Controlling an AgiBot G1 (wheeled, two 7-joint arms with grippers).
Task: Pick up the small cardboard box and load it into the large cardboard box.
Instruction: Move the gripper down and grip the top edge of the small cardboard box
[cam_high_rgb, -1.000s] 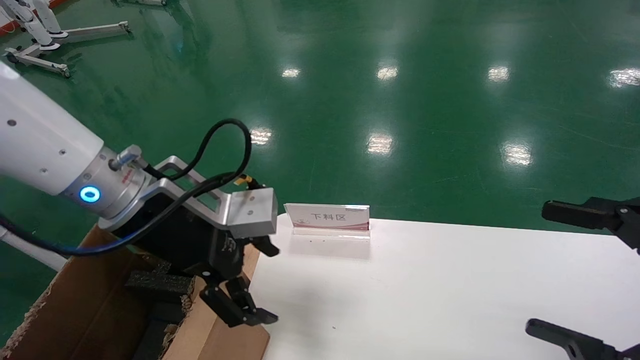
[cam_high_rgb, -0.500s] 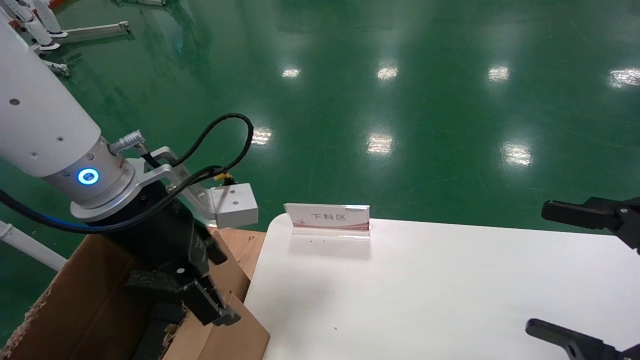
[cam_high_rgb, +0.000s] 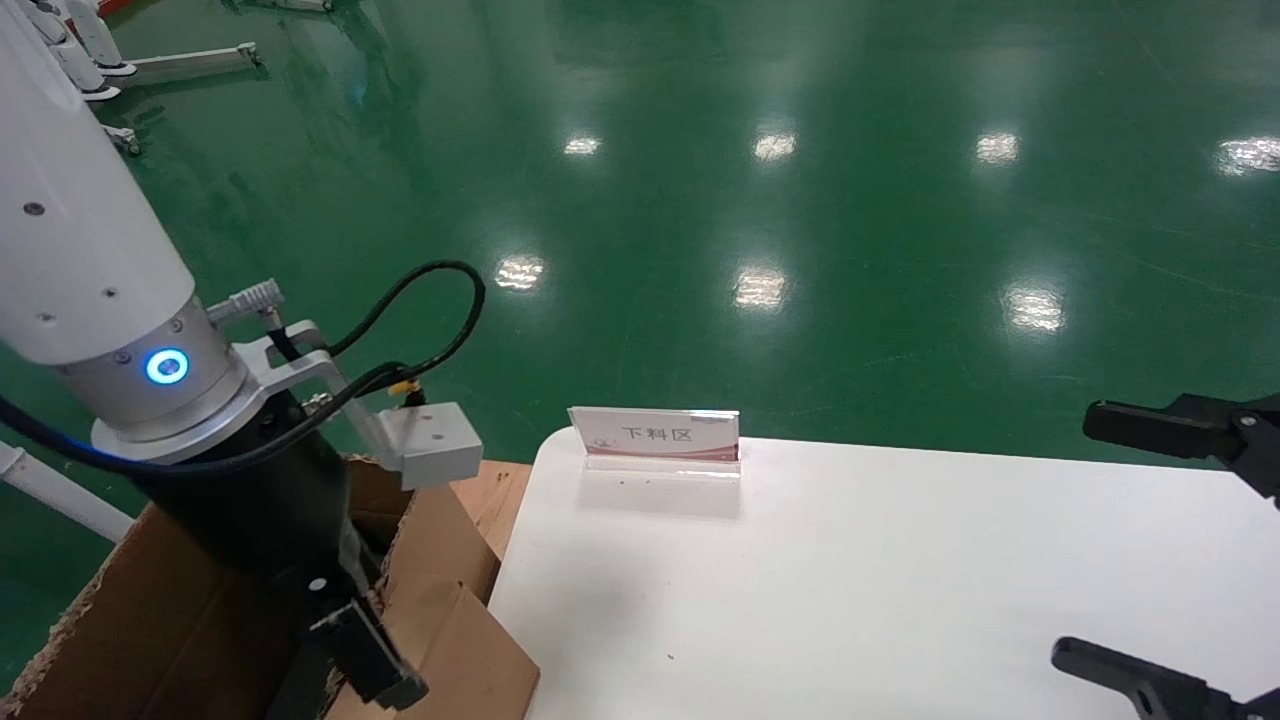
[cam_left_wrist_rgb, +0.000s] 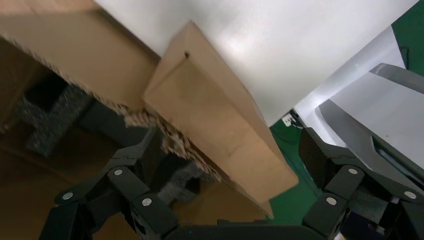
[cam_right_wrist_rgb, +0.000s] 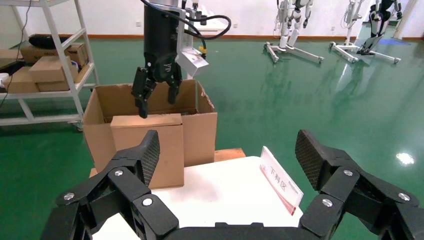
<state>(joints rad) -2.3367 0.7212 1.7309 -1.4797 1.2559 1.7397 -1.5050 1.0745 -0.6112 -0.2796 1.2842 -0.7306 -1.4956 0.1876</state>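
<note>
right wrist view: left gripper (cam_right_wrist_rgb: 157, 97), jaws apart, above small box (cam_right_wrist_rgb: 146, 145) leaning on large box (cam_right_wrist_rgb: 199, 125); should grip it, lift it and load it inside.

We log the small cardboard box (cam_left_wrist_rgb: 215, 125) as plain brown and flat-sided, tilted, one long edge resting on the torn rim of the large cardboard box (cam_left_wrist_rgb: 85, 55). From the right wrist view the small cardboard box (cam_right_wrist_rgb: 147, 150) stands against the carton's table-side wall (cam_right_wrist_rgb: 200, 127), its top near rim level. The large cardboard box (cam_high_rgb: 150, 610) sits open-topped beside the table (cam_high_rgb: 800, 560), black foam (cam_left_wrist_rgb: 47, 122) inside.
</note>
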